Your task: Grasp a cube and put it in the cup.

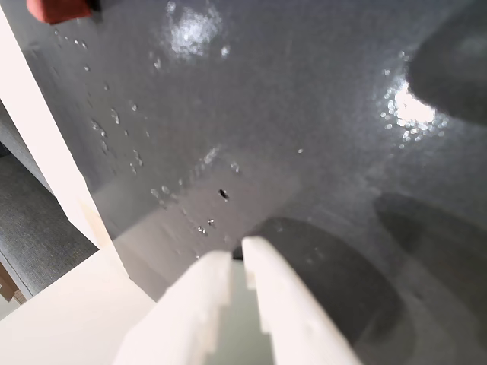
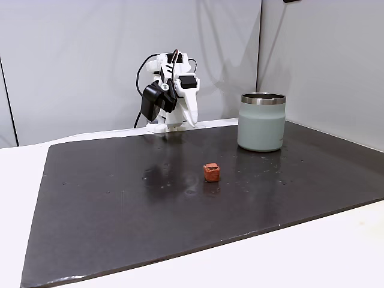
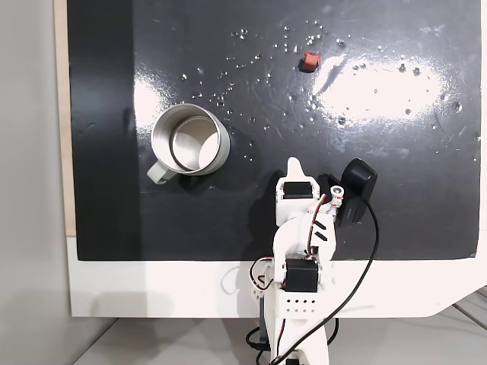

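Note:
The tiny reddish-orange cube (image 2: 211, 172) lies alone on the black mat, near its middle in a fixed view and at the far edge (image 3: 310, 60) seen from above. It shows at the top left corner (image 1: 61, 9) of the wrist view. The pale grey-green cup (image 2: 262, 126) with a steel rim stands upright at the back right, and from above the cup (image 3: 189, 107) looks empty. My white gripper (image 1: 237, 255) is shut with nothing in it. The arm is folded back at its base, the gripper (image 2: 194, 120) pointing down near the mat's rear edge (image 3: 294, 163), well apart from cube and cup.
The black mat (image 2: 120, 204) covers most of a white table (image 2: 336, 252) and carries small shiny specks. A black wrist camera (image 3: 356, 186) and cables hang beside the arm. A grey wall stands behind the table.

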